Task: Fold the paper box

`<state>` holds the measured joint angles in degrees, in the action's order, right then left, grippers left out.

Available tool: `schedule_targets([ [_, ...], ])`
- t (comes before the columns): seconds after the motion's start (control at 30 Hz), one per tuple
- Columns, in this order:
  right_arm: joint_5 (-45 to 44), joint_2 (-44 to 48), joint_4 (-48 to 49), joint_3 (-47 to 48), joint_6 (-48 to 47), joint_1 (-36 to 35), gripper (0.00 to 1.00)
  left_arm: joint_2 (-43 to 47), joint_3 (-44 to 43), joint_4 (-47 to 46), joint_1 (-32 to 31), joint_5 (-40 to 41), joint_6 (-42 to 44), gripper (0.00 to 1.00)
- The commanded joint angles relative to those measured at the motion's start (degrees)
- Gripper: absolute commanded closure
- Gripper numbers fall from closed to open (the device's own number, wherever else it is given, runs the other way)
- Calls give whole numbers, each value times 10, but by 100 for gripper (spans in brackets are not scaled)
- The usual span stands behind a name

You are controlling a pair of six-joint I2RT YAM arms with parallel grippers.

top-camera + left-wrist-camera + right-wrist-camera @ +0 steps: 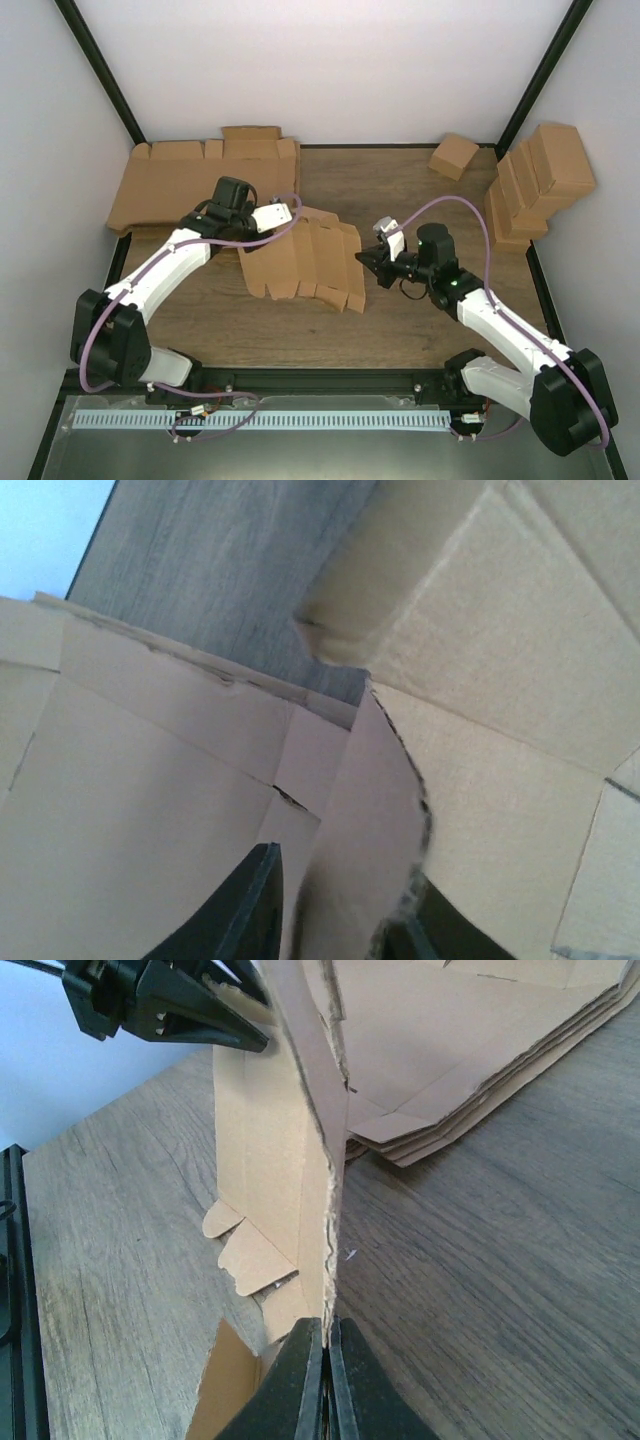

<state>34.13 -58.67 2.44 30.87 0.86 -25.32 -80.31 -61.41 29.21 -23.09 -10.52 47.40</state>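
Right gripper (326, 1338) clamped shut on box (275, 1160) edge.
Right wrist: box edge stands upright off the table (480, 1260); left gripper (245, 1032) at its far end. Left wrist: fingers (245, 915) apart, a flap (365, 830) between them; pinched or loose, cannot tell. Top: box, unfolded, mid-table between both grippers; closed carton (453, 155) back right, flat sheets (190, 185) back left.

Open table (300, 335) this side of the paper box (300, 262); cardboard sheets (185, 182) and cartons (535, 180) fill far corners
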Motion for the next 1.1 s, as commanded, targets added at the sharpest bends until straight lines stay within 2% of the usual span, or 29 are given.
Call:
schedule_targets([
  [0.0,-25,4,-55,63,-14,-8,99,-8,-19,-3,-3,-23,-17,79],
  [0.07,-43,4,-98,90,-25,-8,99,-6,-18,2,-5,-40,-37,85],
  [0.13,-61,3,-138,118,-40,-9,99,3,-12,0,-6,-68,-70,85],
  [0.33,-127,-15,-242,200,-68,-27,99,78,63,-90,-10,-180,-246,75],
  [0.5,-237,-47,-322,264,-100,-94,99,159,161,-156,-23,-188,-389,69],
  [0.57,-284,-68,-353,288,-113,-127,99,200,202,-180,-33,-188,-445,56],
  [0.7,-381,-114,-396,321,-130,-185,99,308,249,-168,-42,-137,-531,18],
  [0.8,-429,-142,-399,333,-152,-210,99,365,237,-106,-42,-64,-569,3],
  [0.87,-455,-156,-395,343,-166,-218,99,385,213,-58,-42,21,-623,0],
  [0.9,-469,-164,-394,348,-173,-223,99,384,199,-35,-41,34,-641,0],
  [1.07,-562,-192,-362,359,-256,-270,99,316,125,38,-36,33,-724,0],
])
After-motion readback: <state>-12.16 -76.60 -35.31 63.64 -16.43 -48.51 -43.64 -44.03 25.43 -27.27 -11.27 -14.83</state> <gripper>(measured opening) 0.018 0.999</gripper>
